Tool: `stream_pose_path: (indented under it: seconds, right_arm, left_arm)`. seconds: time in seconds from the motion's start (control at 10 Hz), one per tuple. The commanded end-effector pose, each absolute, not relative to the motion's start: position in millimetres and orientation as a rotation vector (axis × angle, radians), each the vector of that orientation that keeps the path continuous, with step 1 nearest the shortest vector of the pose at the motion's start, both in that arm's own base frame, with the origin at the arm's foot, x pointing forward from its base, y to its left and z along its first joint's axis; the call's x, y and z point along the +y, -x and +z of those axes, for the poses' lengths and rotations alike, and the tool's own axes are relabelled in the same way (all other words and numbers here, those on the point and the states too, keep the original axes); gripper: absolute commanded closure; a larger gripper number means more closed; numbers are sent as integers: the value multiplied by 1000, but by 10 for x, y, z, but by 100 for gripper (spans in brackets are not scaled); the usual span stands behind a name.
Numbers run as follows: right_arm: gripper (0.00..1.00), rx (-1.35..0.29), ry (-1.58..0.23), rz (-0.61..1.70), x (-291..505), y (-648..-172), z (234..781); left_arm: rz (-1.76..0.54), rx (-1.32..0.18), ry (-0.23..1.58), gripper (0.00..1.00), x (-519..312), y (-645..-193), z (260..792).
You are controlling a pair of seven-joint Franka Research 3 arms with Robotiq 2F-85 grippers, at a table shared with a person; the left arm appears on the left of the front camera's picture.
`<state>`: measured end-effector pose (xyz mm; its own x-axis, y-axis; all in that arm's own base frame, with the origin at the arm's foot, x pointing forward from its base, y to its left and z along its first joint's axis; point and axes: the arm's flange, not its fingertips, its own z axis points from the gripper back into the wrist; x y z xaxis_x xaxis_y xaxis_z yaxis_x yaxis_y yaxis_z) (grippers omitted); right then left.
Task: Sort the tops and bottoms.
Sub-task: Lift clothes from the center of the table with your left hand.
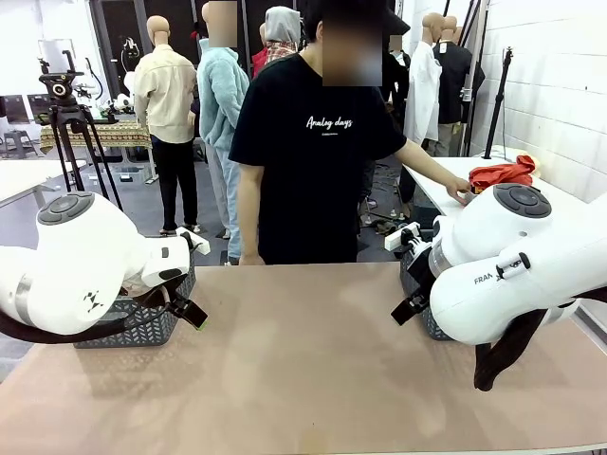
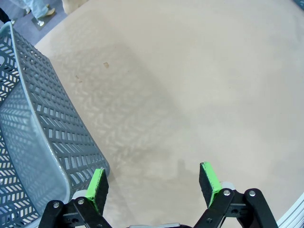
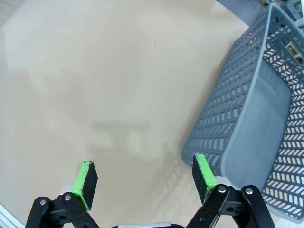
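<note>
One of the tops, an orange-red garment (image 1: 503, 173), lies bunched on a white side table (image 1: 446, 185) at the far right. The person's hand (image 1: 462, 196) reaches toward it. The bottoms are out of view. My left gripper (image 1: 193, 316) hangs open over the table's left side, beside a grey basket (image 1: 133, 327). In the left wrist view its green pads (image 2: 98, 186) stand wide apart over bare tabletop, left gripper (image 2: 154, 183) holding nothing. My right gripper (image 1: 410, 307) is open at the right; in the right wrist view the right gripper (image 3: 145, 178) is empty above the table.
The left grey lattice basket (image 2: 28, 142) and a second grey basket (image 3: 256, 118) at the right (image 1: 422, 318) both look empty. The person in a black T-shirt (image 1: 308, 161) stands at the far edge. The tan tabletop (image 1: 303, 370) is bare between the arms.
</note>
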<state>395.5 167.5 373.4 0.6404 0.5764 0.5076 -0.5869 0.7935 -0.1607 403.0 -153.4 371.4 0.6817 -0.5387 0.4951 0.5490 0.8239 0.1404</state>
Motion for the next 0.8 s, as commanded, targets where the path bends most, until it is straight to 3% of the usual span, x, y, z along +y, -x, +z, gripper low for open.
stream_pose_path:
  seconds: [0.0, 0.7]
  right_arm:
    - [0, -572, -20, 662, 1673, -3956, 3734]
    - [0, -572, -20, 662, 1673, -3956, 3734]
  left_arm:
    - [-606, -549, 21, 0, -1517, -4036, 3715]
    - [-606, -549, 21, 0, -1517, -4036, 3715]
